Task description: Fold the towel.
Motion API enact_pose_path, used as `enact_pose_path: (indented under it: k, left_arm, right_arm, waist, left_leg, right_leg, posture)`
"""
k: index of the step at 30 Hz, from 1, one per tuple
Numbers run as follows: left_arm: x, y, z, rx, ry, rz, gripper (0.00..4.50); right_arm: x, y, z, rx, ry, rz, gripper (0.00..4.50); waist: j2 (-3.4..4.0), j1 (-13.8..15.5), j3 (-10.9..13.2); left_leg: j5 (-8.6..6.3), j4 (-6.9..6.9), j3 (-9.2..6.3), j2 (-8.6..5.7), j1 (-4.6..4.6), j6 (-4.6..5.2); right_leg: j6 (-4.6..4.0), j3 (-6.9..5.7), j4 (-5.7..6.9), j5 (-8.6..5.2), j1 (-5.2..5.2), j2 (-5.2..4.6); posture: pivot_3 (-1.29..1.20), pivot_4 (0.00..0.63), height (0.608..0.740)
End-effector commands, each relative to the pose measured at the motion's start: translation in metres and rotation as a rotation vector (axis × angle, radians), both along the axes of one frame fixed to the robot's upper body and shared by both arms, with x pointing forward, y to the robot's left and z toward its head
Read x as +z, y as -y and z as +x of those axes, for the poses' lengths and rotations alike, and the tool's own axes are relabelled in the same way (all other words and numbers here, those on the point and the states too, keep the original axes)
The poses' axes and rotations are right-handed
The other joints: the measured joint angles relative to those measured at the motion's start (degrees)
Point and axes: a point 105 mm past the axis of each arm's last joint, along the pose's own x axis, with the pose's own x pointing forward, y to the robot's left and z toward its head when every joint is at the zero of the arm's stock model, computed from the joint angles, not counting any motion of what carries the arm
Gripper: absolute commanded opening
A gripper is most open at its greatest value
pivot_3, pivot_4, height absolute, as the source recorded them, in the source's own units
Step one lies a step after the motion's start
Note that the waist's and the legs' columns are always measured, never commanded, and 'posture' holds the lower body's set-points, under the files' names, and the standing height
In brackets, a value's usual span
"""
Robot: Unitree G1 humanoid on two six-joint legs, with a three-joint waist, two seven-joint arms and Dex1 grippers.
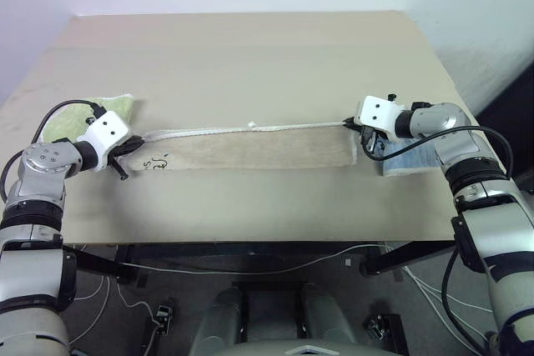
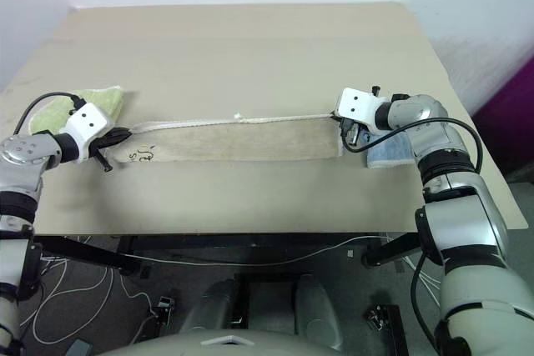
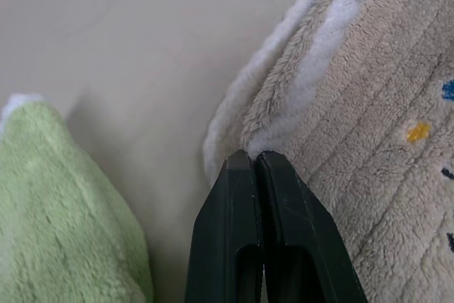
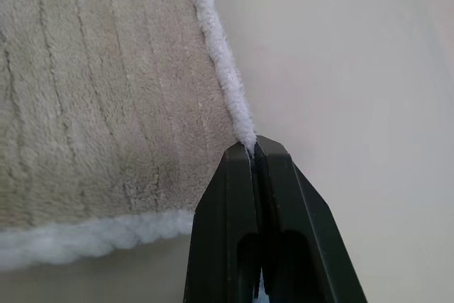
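Towel lies as a long folded strip across mid-table. I see left claw pinching its 9 o'clock corner edging, right claw pinching the 3 o'clock corner. Green cloth beside left claw.

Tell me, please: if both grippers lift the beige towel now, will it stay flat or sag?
Probably it sags in the middle: the towel is soft plush, pinched only at its two ends by the left gripper and right gripper. The thin corded edge might slip from the shut fingers.
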Motion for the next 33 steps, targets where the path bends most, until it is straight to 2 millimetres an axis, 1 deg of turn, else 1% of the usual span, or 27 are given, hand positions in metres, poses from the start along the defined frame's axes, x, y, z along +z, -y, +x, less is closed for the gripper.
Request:
enact_pose_path:
  k: [1,2,3,5,9,13,14,15,16,17,19,20,21,22,24,25,26,27,28,31,33]
  left_arm:
    - [0.015,-0.009,0.000,0.033,0.037,-0.040,0.64]
    - [0.015,-0.010,0.000,0.038,0.037,-0.043,0.91]
    - [0.015,-0.011,0.000,0.043,0.040,-0.046,1.27]
    - [0.016,-0.013,0.001,0.061,0.048,-0.050,1.84]
    - [0.020,-0.016,0.003,0.089,0.072,-0.072,3.12]
    - [0.027,-0.019,0.006,0.122,0.114,-0.096,4.41]
    - [0.028,-0.020,0.006,0.129,0.120,-0.100,4.50]
    - [0.030,-0.022,0.007,0.139,0.140,-0.090,4.50]
    - [0.034,-0.024,0.008,0.155,0.162,-0.078,4.50]
    - [0.038,-0.024,0.009,0.161,0.181,-0.087,4.50]
    - [0.055,-0.016,0.011,0.133,0.257,-0.169,4.50]
    - [0.062,-0.012,0.010,0.115,0.288,-0.209,4.50]
    - [0.069,-0.004,0.008,0.076,0.320,-0.251,4.50]
    - [0.072,0.004,0.005,0.038,0.334,-0.289,4.50]
    - [0.074,0.018,-0.002,-0.038,0.331,-0.335,4.50]
    - [0.073,0.024,-0.006,-0.068,0.322,-0.349,4.50]
    - [0.070,0.036,-0.014,-0.139,0.293,-0.353,4.50]
    - [0.066,0.047,-0.020,-0.194,0.267,-0.358,4.50]
    - [0.065,0.053,-0.024,-0.225,0.250,-0.361,4.50]
    - [0.058,0.073,-0.035,-0.325,0.181,-0.369,4.50]
    - [0.057,0.082,-0.038,-0.363,0.157,-0.376,4.50]
  right_arm:
    - [0.017,0.001,0.005,-0.005,0.064,-0.002,0.00]
    - [0.019,0.001,0.005,-0.005,0.069,0.002,0.00]
    - [0.021,0.001,0.006,-0.009,0.075,0.009,0.34]
    - [0.022,0.001,0.006,-0.009,0.082,0.000,0.62]
    - [0.026,0.001,0.006,-0.007,0.100,0.011,1.92]
    - [0.038,0.002,0.006,0.000,0.155,0.019,3.23]
    - [0.043,0.004,0.007,-0.008,0.190,0.017,3.55]
    - [0.050,0.006,0.007,-0.020,0.231,0.023,3.90]
    - [0.060,0.009,0.007,-0.032,0.271,0.046,4.23]
    - [0.070,0.011,0.006,-0.041,0.301,0.081,4.47]
    - [0.092,0.015,0.001,-0.065,0.339,0.220,4.47]
    - [0.100,0.016,-0.003,-0.076,0.337,0.300,4.47]
    - [0.103,0.016,-0.010,-0.103,0.280,0.454,4.47]
    - [0.099,0.012,-0.021,-0.101,0.203,0.572,4.47]
    - [0.089,0.001,-0.043,-0.101,0.057,0.744,4.47]
    - [0.085,-0.004,-0.052,-0.111,0.001,0.800,4.47]
    - [0.077,-0.006,-0.061,-0.162,-0.102,0.941,4.47]
    - [0.070,-0.009,-0.070,-0.198,-0.198,1.043,4.47]
    - [0.066,-0.012,-0.076,-0.224,-0.260,1.100,4.47]
    - [0.039,-0.018,-0.092,-0.356,-0.476,1.272,4.47]
    - [0.030,-0.019,-0.097,-0.424,-0.550,1.335,4.47]
  waist:
    - [0.00,0.0,0.0]
    - [0.00,0.0,0.0]
    - [0.00,0.0,0.0]
    - [0.00,0.0,0.0]
    - [0.00,0.0,0.0]
    - [0.00,0.0,0.0]
    - [0.00,0.0,0.0]
    - [0.00,0.0,0.0]
    - [0.00,0.1,0.0]
    - [0.00,0.1,0.0]
    - [0.00,0.1,0.0]
    - [-0.01,0.2,0.0]
    - [-0.03,0.2,0.0]
    - [-0.07,0.3,0.0]
    - [-0.15,0.4,-0.1]
    - [-0.13,0.4,-0.1]
    - [-0.13,0.3,-0.1]
    - [-0.12,0.1,-0.1]
    - [-0.11,0.0,-0.1]
    - [-0.10,0.2,-0.1]
    - [-0.11,0.3,-0.1]
  left_leg:
    - [0.00,0.00,0.00,-0.01,0.00,0.00]
    - [0.00,0.00,0.00,-0.01,0.00,0.00]
    - [0.00,0.00,0.00,-0.01,0.00,0.00]
    - [0.00,0.00,0.00,-0.01,0.00,0.00]
    - [0.00,0.00,0.00,-0.01,0.00,0.00]
    - [0.00,0.00,0.00,-0.01,0.00,0.00]
    - [0.00,0.00,0.00,-0.01,0.00,0.00]
    - [0.00,0.00,0.00,-0.01,0.00,0.00]
    - [0.00,0.00,-0.01,-0.01,0.00,0.00]
    - [0.00,0.01,-0.01,-0.01,0.00,0.00]
    - [0.00,0.01,-0.01,-0.02,-0.03,0.00]
    - [0.00,0.01,-0.01,-0.02,-0.03,0.00]
    - [0.00,0.02,-0.06,0.00,-0.06,0.00]
    - [0.00,0.05,-0.08,0.00,-0.07,0.00]
    - [-0.01,0.05,-0.22,0.06,-0.11,0.01]
    - [-0.01,0.04,-0.24,0.07,-0.14,0.01]
    - [-0.01,0.06,-0.23,0.06,-0.14,0.01]
    - [-0.01,0.05,-0.20,0.05,-0.15,0.01]
    - [-0.01,0.05,-0.20,0.06,-0.14,0.01]
    - [0.00,0.04,-0.17,0.06,-0.11,0.00]
    - [0.00,0.03,-0.21,0.06,-0.07,0.00]
  right_leg:
    - [0.00,0.00,0.00,0.00,0.00,0.00]
    - [0.00,0.00,0.00,0.00,0.00,-0.01]
    - [0.00,0.00,0.00,0.00,0.00,-0.01]
    - [0.00,0.00,0.00,0.00,0.00,-0.01]
    - [0.00,0.00,0.01,0.00,-0.01,0.00]
    - [0.00,0.00,0.01,0.00,-0.01,0.00]
    - [0.00,0.00,0.01,0.00,-0.01,0.00]
    - [0.00,0.00,0.02,0.00,-0.01,-0.01]
    - [0.00,0.00,0.01,0.00,-0.01,-0.01]
    - [0.00,0.00,0.01,0.00,-0.01,-0.02]
    - [0.00,0.00,0.01,0.00,-0.02,-0.03]
    - [0.00,0.00,0.01,0.00,-0.03,-0.04]
    - [0.00,-0.03,0.00,0.00,-0.01,-0.04]
    - [0.00,-0.05,0.00,0.00,0.00,-0.07]
    - [0.00,-0.10,-0.05,0.00,0.11,-0.11]
    - [0.00,-0.10,-0.05,0.00,0.11,-0.11]
    - [0.00,-0.09,-0.05,0.00,0.08,-0.13]
    - [0.00,-0.06,-0.05,0.00,0.05,-0.14]
    - [0.00,-0.02,-0.05,0.00,0.05,-0.13]
    - [-0.01,0.03,0.04,0.01,-0.03,-0.11]
    - [-0.01,0.03,0.04,0.01,0.04,-0.12]
  posture:
    - [0.00,0.150,0.740]
    - [0.00,0.150,0.740]
    - [0.00,0.150,0.740]
    - [0.00,0.150,0.740]
    - [0.00,0.150,0.740]
    - [0.00,0.150,0.740]
    - [0.00,0.150,0.740]
    - [0.00,0.150,0.740]
    - [0.00,0.150,0.740]
    - [0.00,0.150,0.740]
    - [0.00,0.150,0.740]
    - [0.00,0.150,0.740]
    - [0.00,0.150,0.740]
    - [0.00,0.150,0.740]
    - [0.00,0.150,0.740]
    - [0.00,0.150,0.740]
    - [0.00,0.150,0.740]
    - [0.00,0.150,0.740]
    - [0.00,0.150,0.740]
    - [0.00,0.150,0.740]
    - [0.00,0.150,0.740]
